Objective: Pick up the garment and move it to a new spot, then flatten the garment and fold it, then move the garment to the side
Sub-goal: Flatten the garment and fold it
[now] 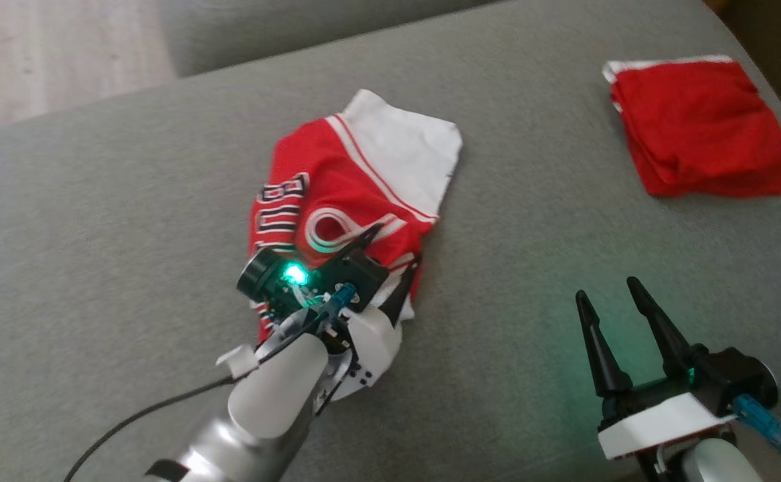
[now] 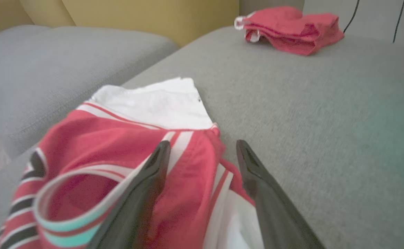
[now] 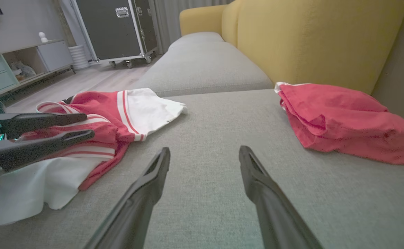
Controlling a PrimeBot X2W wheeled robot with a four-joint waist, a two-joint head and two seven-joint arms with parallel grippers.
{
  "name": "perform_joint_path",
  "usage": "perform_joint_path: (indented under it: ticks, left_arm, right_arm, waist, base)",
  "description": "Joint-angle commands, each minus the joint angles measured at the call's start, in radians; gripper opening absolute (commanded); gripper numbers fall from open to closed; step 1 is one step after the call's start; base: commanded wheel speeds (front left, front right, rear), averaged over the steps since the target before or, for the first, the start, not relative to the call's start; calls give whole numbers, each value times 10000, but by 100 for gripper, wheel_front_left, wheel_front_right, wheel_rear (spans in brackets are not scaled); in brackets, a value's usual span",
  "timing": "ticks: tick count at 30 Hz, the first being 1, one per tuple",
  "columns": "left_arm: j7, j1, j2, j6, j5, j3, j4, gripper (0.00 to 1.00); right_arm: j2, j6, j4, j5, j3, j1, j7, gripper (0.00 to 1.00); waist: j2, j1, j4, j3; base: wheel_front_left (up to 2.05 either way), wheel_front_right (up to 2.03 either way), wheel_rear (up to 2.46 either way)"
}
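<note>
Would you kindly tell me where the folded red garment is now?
In the head view the folded red garment lies upper right on the grey sofa seat, apart from the red-and-white jersey at centre.

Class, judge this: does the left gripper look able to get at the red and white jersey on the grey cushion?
Probably yes: the left gripper hangs open over the jersey, at its near edge, with nothing between them. The folded red garment lies well apart.

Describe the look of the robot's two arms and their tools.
The left tool has two long tapered black fingers on a black mount with a green light, a blue plug and a white-and-silver forearm trailing a black cable. The right tool matches: black fingers, white base, blue plug.
</note>
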Motion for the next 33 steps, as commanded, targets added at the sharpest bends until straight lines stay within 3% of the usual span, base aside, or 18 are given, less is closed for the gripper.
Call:
perform_joint_path:
  ticks: [1, 5, 6, 7, 13, 19, 23, 28, 33]
  left_arm:
    - [39, -464, 38, 114, -48, 203, -160, 100]
    - [94, -853, 38, 398, -379, -290, 573, 100]
    - [66, -916, 38, 421, -476, -387, 717, 68]
    - [-66, -975, 38, 460, -587, -443, 804, 0]
    - [-805, -1409, 38, 402, -1233, -766, 1021, 0]
    - [-1505, -2643, 38, -164, -2362, -510, 500, 0]
    - [-1874, -4523, 64, -309, -2669, 173, 332, 0]
    - [-2259, -6863, 601, -263, -2693, 1167, 440, 0]
    - [-2406, -7044, 968, -156, -3218, 1979, 704, 0]
  right_arm:
    - [-176, -7, -292, 87, 220, -261, -109, 100]
    - [-139, -7, -264, 113, 229, -380, -109, 100]
    - [-126, -7, -261, 116, 214, -391, -109, 100]
    - [-118, -7, -252, 118, 213, -395, -109, 100]
    - [-2, -7, -174, 140, 269, -361, -109, 100]
    - [167, -7, -100, 100, 325, -179, -109, 100]
    - [220, -7, -50, 58, 362, -16, -109, 100]
    - [255, -7, -57, 17, 319, 212, -109, 100]
    - [236, -7, -115, -17, 133, 428, -109, 100]
  waist:
    - [0, -2, -280, 245]
    - [0, -2, -494, 297]
    - [0, -2, -527, 289]
    - [0, -2, -560, 272]
    - [0, -2, -777, -14]
    - [0, -2, -979, -601]
    - [0, -2, -1072, -999]
    - [0, -2, -965, -1320]
    - [0, -2, -495, -1511]
  base:
    - [0, 0, 0]
    - [0, 0, 0]
    - [0, 0, 0]
    - [0, 0, 0]
    - [0, 0, 0]
    - [0, 0, 0]
    - [0, 0, 0]
    - [0, 0, 0]
    - [0, 0, 0]
